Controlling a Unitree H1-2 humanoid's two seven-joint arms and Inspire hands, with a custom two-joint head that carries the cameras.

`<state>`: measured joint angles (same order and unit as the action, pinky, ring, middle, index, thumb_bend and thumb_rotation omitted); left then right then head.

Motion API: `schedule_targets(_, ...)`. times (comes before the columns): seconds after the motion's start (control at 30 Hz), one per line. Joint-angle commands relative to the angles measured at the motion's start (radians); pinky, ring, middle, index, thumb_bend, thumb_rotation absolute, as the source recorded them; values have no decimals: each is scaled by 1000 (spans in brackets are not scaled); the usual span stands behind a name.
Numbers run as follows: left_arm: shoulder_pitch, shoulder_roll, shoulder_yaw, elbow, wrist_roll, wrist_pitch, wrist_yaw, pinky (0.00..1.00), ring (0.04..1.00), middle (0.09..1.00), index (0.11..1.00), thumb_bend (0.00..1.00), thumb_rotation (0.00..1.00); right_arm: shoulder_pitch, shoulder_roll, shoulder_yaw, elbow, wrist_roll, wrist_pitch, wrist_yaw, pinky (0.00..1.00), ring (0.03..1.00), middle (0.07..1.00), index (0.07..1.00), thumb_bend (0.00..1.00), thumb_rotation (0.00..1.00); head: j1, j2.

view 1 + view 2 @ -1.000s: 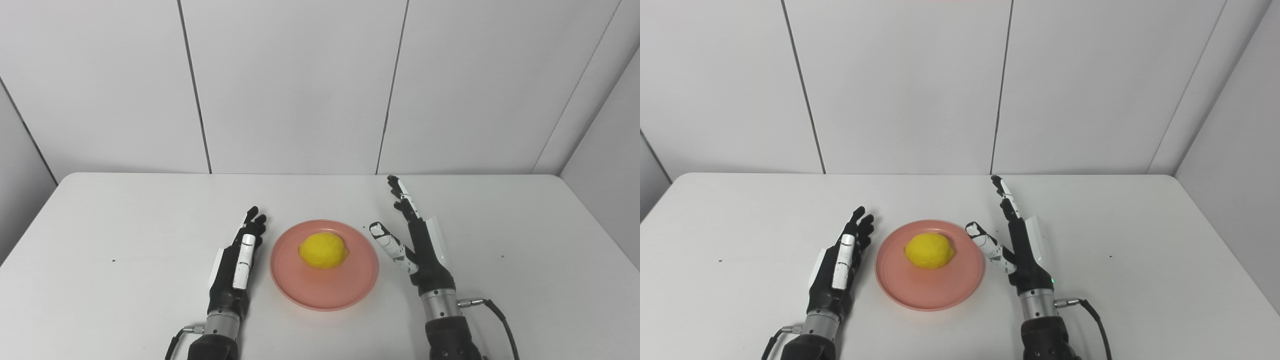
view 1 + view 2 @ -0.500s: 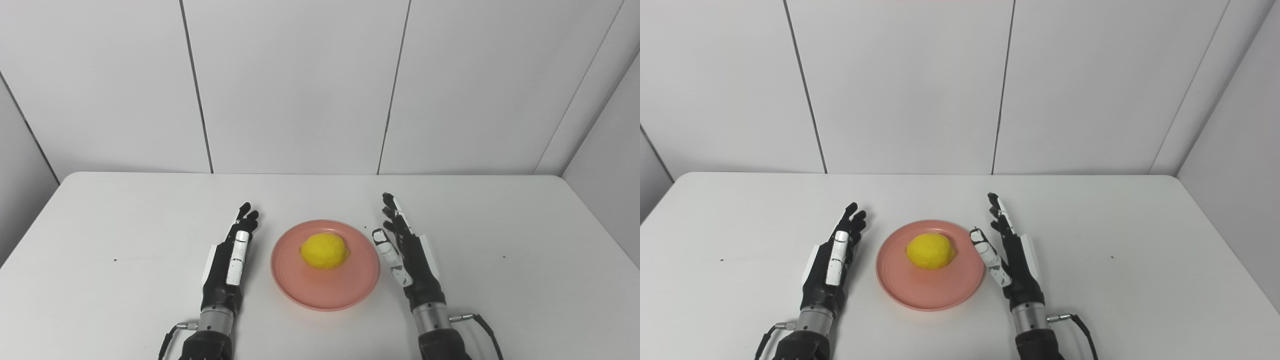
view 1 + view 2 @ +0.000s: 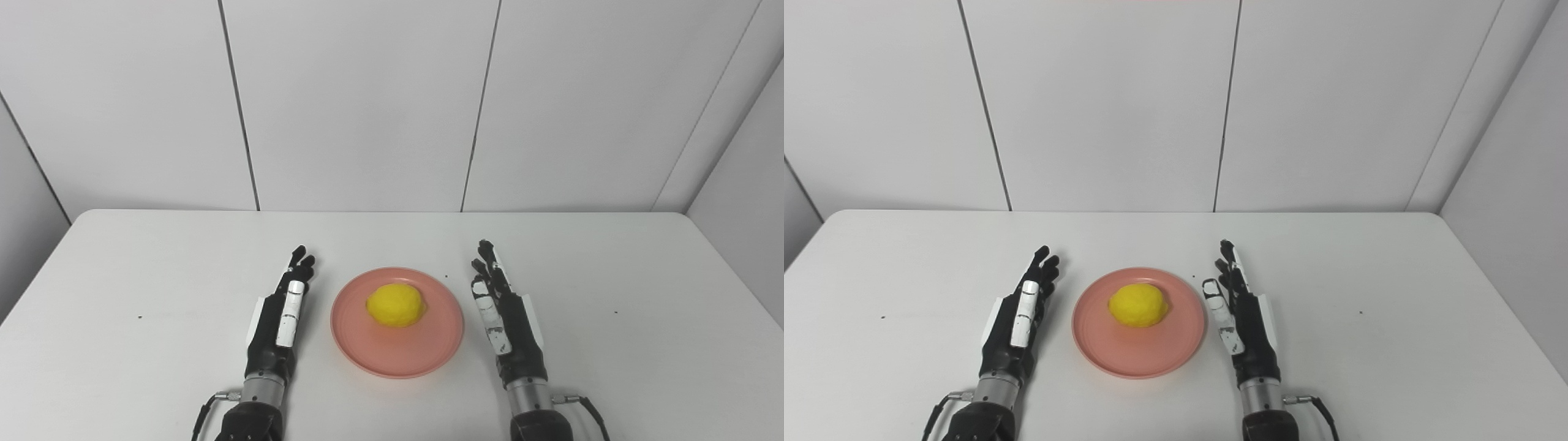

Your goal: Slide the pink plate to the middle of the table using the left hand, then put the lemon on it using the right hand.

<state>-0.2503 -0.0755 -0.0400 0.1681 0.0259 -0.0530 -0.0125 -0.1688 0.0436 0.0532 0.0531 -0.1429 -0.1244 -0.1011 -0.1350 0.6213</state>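
The left hand (image 3: 278, 321) lies low over the bench (image 3: 122, 275), fingers straight and spread, holding nothing, just beside the left rim of the plate (image 3: 398, 355) with a strip of bare bench between them. The pink plate sits near the middle of the bench, and the lemon (image 3: 395, 305) rests on it, a little toward the far side of the plate's centre. The right hand (image 3: 505, 321) is on the other side, also flat, wide and empty, close to the plate's right rim but apart from it.

Judging by this layout, both steps look done, so the risks lie in clearing out. Either hand sits near enough to the rim that a sideways drift toward the plate could knock it off centre. A bump would also likely set the lemon rolling, since it is round and the plate looks shallow; it could roll over the rim onto the bench.
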Motion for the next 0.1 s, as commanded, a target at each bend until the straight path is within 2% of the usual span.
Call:
schedule_targets(0.0, -33, 4, -7, -33, -12, -10, -13, 1000, 969, 955, 950, 682, 1000, -13, 16, -12, -27, 2, -4, -21, 995, 964, 979, 971, 734, 1000, -1, 0)
schedule_targets(0.07, -32, 4, -7, -34, -16, -9, -19, 1000, 968, 956, 952, 686, 1000, -13, 24, -20, -20, 1, -11, -30, 1000, 973, 980, 974, 742, 996, -2, 0)
